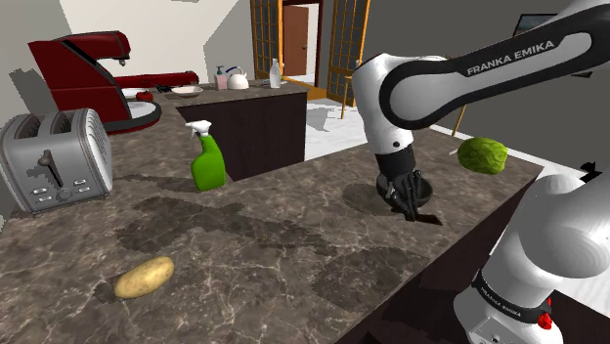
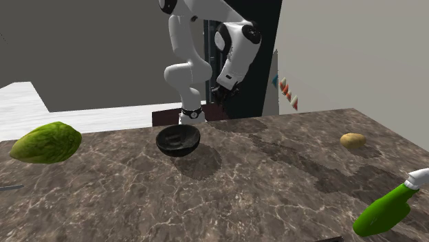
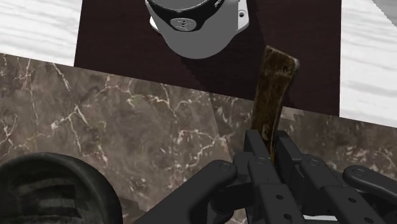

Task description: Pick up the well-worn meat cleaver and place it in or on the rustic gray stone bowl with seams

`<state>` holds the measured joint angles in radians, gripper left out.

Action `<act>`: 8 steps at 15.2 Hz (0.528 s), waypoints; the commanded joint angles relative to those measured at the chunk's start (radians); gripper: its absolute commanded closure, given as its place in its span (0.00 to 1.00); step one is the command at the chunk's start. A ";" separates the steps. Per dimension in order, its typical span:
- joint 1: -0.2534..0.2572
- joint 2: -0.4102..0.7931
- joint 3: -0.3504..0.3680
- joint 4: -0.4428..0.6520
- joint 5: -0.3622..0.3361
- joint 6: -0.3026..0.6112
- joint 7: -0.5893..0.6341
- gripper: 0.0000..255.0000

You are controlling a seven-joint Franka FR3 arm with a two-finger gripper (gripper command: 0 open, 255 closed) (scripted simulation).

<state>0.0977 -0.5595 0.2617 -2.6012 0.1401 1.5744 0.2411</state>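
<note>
Our tool is pinching the cleaver over the table edge, with the bowl near, off to one side. Looks like we're mid-carry, so next we need to swing over the bowl and let go.

I'm in a home kitchen: marble tabletop, toaster, red coffee machine, green spray bottle, potato, kettle on a dark island.

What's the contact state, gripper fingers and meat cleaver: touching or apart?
Touching. Wrist view: the gripper is shut on the meat cleaver, both fingers pressed against it.
</note>
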 commanded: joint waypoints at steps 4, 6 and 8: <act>-0.001 -0.027 -0.011 0.049 -0.006 -0.076 -0.002 1.00; -0.016 -0.018 -0.029 0.058 -0.030 -0.078 -0.024 1.00; -0.045 0.006 -0.064 0.071 -0.076 -0.068 -0.068 1.00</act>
<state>0.0660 -0.5684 0.2126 -2.5406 0.0856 1.5031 0.1930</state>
